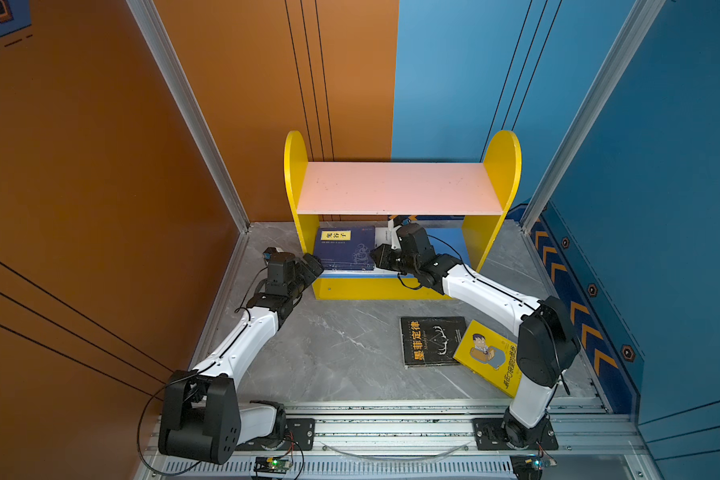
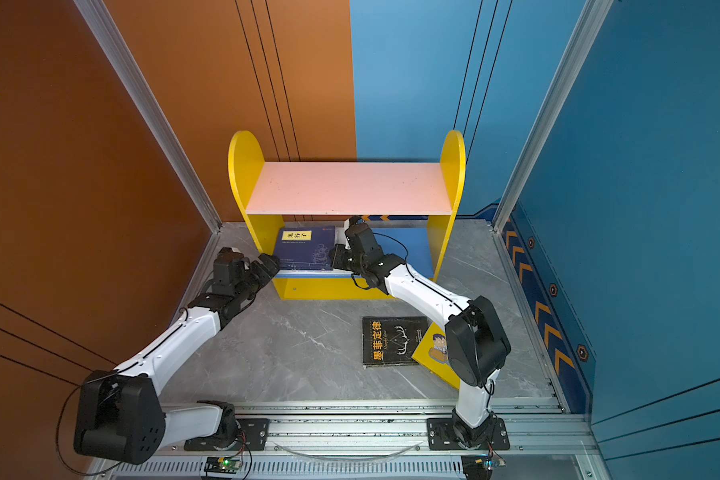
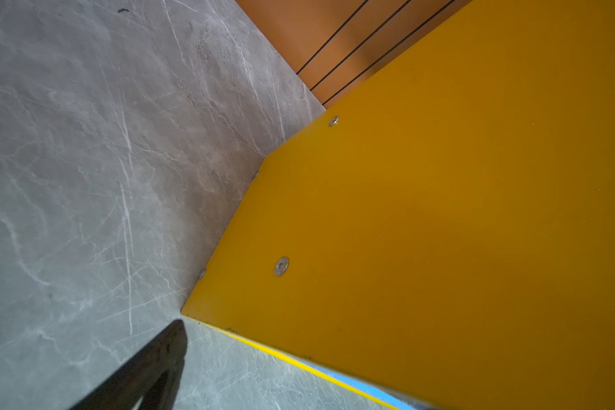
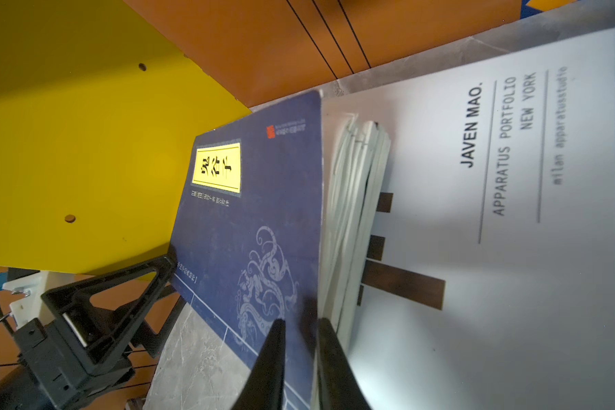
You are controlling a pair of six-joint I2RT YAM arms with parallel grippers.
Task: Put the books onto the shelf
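Note:
On the blue lower board of the yellow-sided shelf [image 1: 395,187] [image 2: 346,187] a navy book with a yellow label [image 1: 344,247] [image 2: 304,247] [image 4: 249,220] leans toward the left panel [image 4: 68,142]. A white book [image 4: 476,248] lies under it, with pale page edges between them. My right gripper [image 1: 376,254] [image 2: 335,255] [image 4: 300,323] is shut on the navy book's right edge. My left gripper [image 1: 314,262] [image 2: 270,266] stands open at the left panel's front corner [image 3: 405,213]; one finger [image 3: 157,365] shows. A black book [image 1: 433,341] [image 2: 393,341] and a yellow book [image 1: 489,357] [image 2: 433,353] lie on the table.
The pink upper board carries nothing. Orange and blue walls close in behind and beside the shelf. The right arm's elbow [image 1: 547,340] hangs over part of the yellow book. A metal rail [image 1: 391,432] with both arm bases runs along the front edge.

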